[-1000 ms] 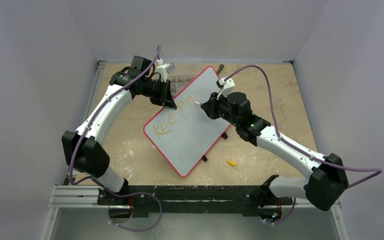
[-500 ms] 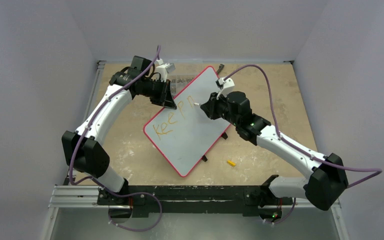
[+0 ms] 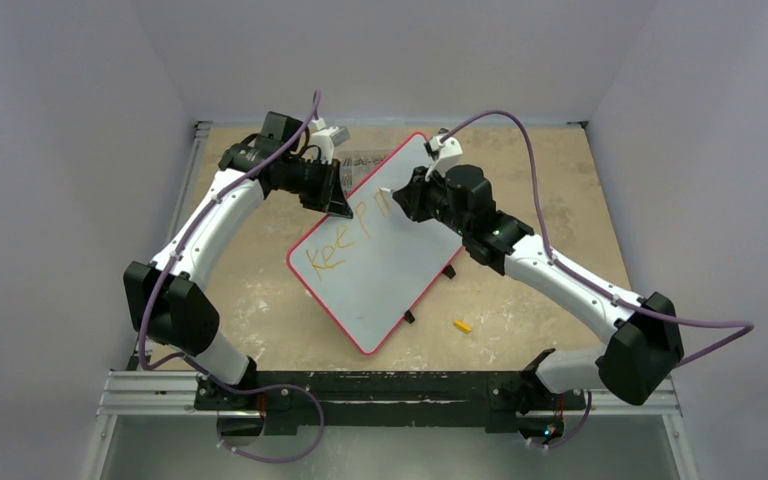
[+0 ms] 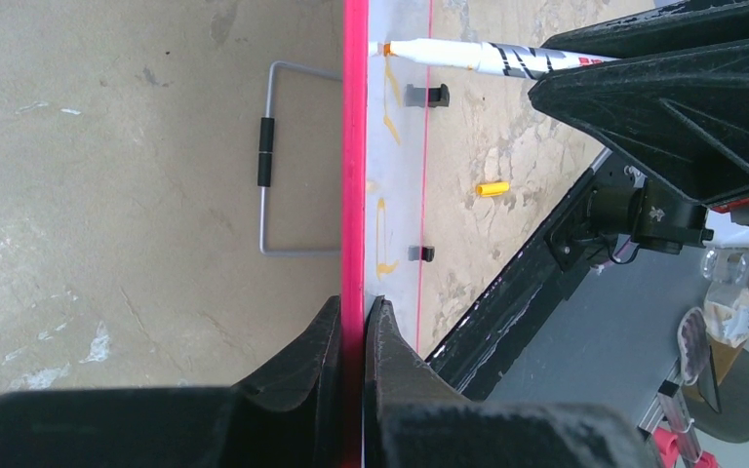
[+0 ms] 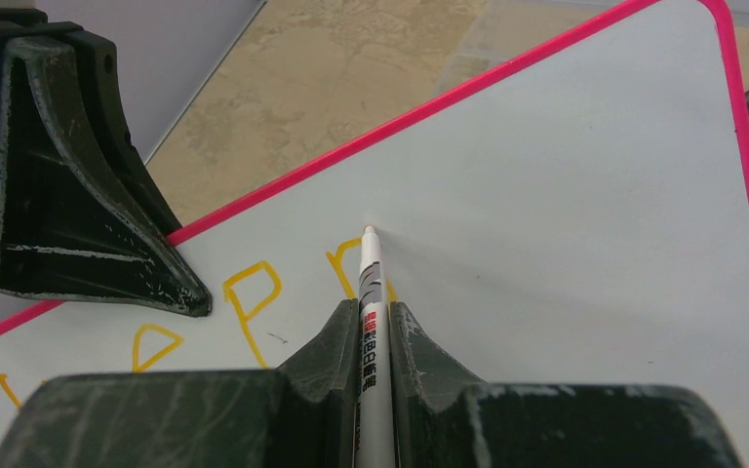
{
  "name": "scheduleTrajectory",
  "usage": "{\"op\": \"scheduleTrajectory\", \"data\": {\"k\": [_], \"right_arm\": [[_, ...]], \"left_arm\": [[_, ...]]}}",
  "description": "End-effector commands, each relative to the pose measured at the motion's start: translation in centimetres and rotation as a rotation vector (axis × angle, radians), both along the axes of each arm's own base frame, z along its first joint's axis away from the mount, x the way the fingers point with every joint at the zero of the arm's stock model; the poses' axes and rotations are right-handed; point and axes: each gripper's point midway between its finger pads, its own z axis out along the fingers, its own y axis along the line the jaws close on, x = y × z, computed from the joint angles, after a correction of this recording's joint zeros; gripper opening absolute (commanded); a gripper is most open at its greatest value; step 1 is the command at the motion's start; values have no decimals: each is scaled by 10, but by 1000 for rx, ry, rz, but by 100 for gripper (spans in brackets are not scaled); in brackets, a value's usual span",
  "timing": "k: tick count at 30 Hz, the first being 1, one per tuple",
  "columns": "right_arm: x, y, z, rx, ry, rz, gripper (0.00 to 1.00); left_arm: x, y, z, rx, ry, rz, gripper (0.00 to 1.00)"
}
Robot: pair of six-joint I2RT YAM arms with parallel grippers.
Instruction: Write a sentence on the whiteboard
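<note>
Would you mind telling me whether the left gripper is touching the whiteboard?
Touching. The left wrist view shows the left gripper with jaws shut on the whiteboard along its red edge.

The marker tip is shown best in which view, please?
Right wrist view: the marker tip is close and centred against the whiteboard. Left wrist shows it side-on; top external, only a speck.

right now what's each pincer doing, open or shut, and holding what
Left pincer: closed, clamping the whiteboard by its red frame.
Right pincer: closed on the marker pen.
</note>
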Motion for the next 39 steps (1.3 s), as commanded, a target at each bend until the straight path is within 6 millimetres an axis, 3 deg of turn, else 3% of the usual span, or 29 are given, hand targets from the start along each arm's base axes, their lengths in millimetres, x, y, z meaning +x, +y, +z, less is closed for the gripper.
{"op": "scheduleTrajectory", "data": {"k": [1,11,24,29,39], "right_arm": [[7,-8,0,-14,-5,-46,0],[-8,-16,-24,-17,47,-43,0],[-28,-28,-38,-30,79,-26,0],[-31,-31,-23,-9,53,-31,0],[-37,-45,46,80,-101,-55,0]], "left_arm": [[12,19,0,108,-107,38,0],[12,20,0,112,-108,41,0],[12,20,1,111,-113,36,0],[13,21,-1,121,-129,16,0],[13,6,-7,70,-71,-62,0]]}}
